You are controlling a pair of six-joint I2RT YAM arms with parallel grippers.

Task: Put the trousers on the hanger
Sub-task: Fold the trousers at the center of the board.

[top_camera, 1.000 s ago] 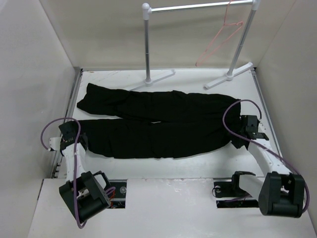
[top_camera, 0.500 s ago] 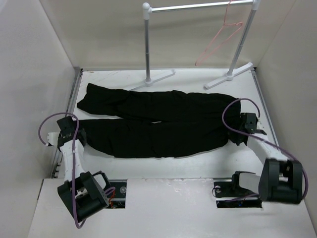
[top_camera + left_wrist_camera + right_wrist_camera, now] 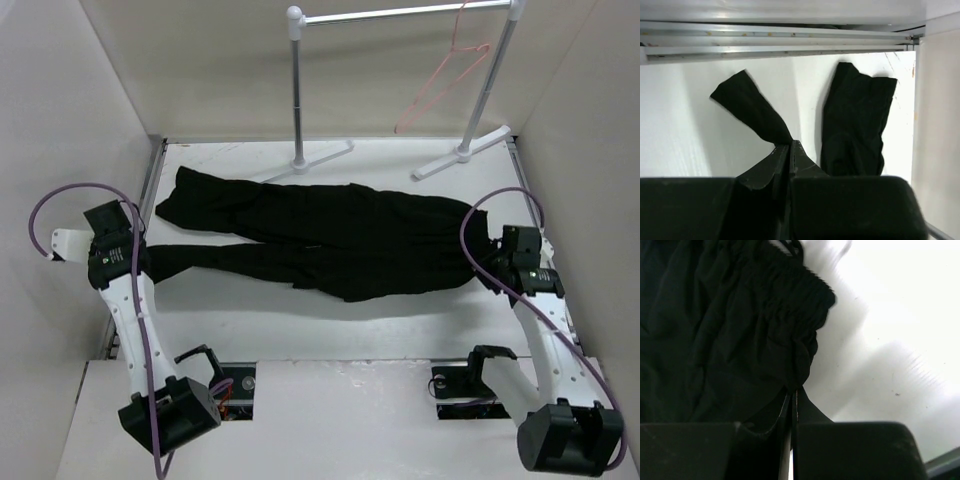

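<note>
- Lift under way: compared with a second ago, both my arms have risen and spread. The near leg of the trousers (image 3: 350, 235), which lay broad and flat, is now drawn into a narrow, taut band.
- Left claw (image 3: 790, 146) is pinched tight on that leg near its cuff, and the loose end flops out beyond the tips (a short tail, by the look of it).
- Right claw (image 3: 793, 390) is clamped on the gathered waistband at the other end.
- Far leg rests on the bench (image 3: 400, 325), so the trousers are only partly up.
- My reading: both grips have held, and the near leg can next be laid over the far one; the hanger (image 3: 445, 80) hangs well apart on the rack (image 3: 400, 12) at the back.
- Hard to tell: how many layers each claw has caught, since black cloth against black fingers hides the bite.
- Hanger's hook runs to the top edge of the overhead view, and neither wrist view shows it at all.
</note>
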